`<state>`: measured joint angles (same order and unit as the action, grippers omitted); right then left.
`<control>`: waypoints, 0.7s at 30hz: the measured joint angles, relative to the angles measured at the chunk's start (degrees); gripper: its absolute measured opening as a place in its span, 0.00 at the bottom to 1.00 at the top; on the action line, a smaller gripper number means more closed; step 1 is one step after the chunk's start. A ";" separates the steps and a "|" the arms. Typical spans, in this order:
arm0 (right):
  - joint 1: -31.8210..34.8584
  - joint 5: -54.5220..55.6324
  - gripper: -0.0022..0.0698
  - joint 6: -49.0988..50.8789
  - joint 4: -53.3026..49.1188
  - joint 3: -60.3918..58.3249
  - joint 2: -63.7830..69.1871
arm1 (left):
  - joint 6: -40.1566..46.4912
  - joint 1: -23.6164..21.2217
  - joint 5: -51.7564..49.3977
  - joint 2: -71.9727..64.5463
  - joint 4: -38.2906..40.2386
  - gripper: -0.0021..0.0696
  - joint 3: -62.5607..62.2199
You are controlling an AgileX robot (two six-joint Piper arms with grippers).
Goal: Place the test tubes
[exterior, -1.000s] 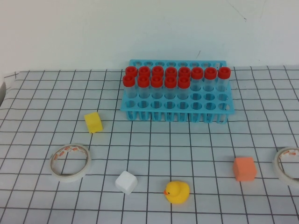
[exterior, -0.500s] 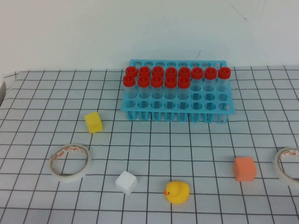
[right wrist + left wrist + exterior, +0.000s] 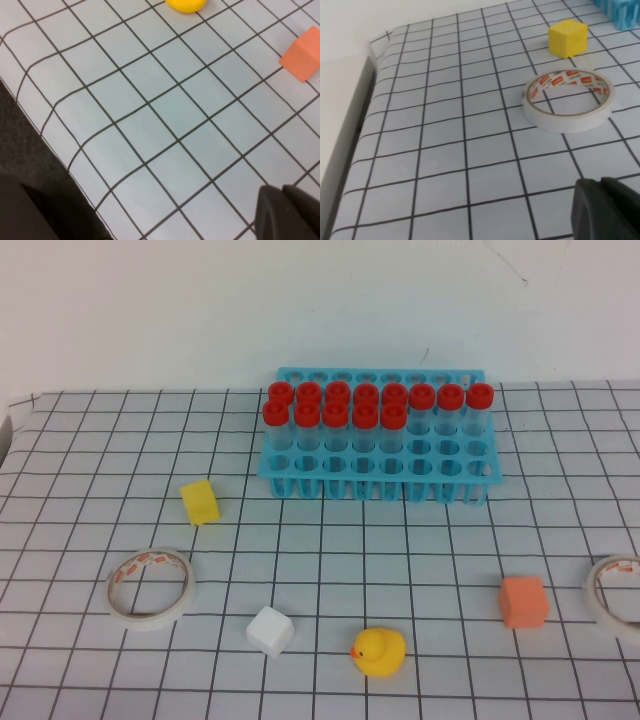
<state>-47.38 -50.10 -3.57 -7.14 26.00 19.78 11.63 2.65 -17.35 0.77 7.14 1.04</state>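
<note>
From the high view, we're looking at the test tubes (image 3: 366,412) standing upright in the blue rack (image 3: 440,485) at the far side of the gridded surface (image 3: 400,560). Their red caps are up, and they're packed shoulder to shoulder in two rows, the rear one longer. Neither arm is showing here. We're judging the tubes to be light, stiff and slick-walled, and likely to crack under a hard squeeze. So we're favouring a hold on the red cap or just beneath it, coming straight down. The tubes at the row ends are offering the freest access. We're seeing no label on tubes or rack.

Over to the left wrist view. The left gripper (image 3: 602,200) is hanging low over the surface, well apart from the rack, fingers together and carrying nothing. A tape roll (image 3: 567,102) is lying near it, with a yellow cube (image 3: 566,37) beyond. The roll's inner core is showing red and yellow print, too small for us to read.

Now the right wrist view. The right gripper (image 3: 284,205) is hovering near the surface's edge, fingers pressed together, empty. A yellow duck (image 3: 186,5) and an orange cube (image 3: 302,54) are sitting ahead of it, and we're spotting no writing on either.
</note>
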 joint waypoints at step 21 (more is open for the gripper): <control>0.00 0.00 0.03 0.00 0.00 0.00 0.00 | -1.56 3.45 -0.17 0.00 1.25 0.03 0.00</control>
<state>-47.38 -50.10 -3.57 -7.14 26.00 19.78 10.08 6.10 -17.52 0.77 8.39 1.04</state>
